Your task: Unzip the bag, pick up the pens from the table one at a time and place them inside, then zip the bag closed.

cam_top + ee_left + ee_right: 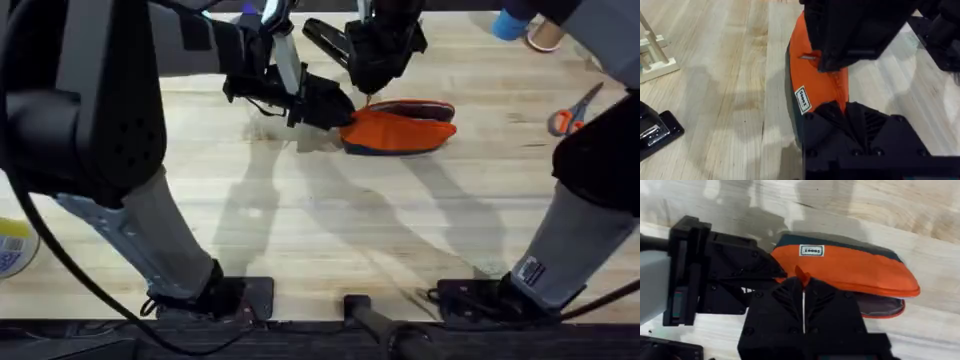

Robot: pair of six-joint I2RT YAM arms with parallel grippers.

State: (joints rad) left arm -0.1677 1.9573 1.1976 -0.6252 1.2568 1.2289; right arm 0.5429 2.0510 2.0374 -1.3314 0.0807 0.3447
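Both grippers — left (pixel 335 108), right (pixel 368 90) — clamp the bag (pixel 400 130), partly unzipped.

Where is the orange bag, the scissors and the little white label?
bag (pixel 395 130), overhead view, on its orange side.
scissors (pixel 566 121), overhead view, on the orange handles.
label (pixel 811 250), right wrist view, on the white patch.

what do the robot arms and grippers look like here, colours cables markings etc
Both arms have light grey lower links rising from black base mounts, with black joint housings and thin black cables trailing along them. The right arm's lower link carries a small label near its base. The left gripper and right gripper are matte black and blocky, with angular fingers showing ribbed faces.
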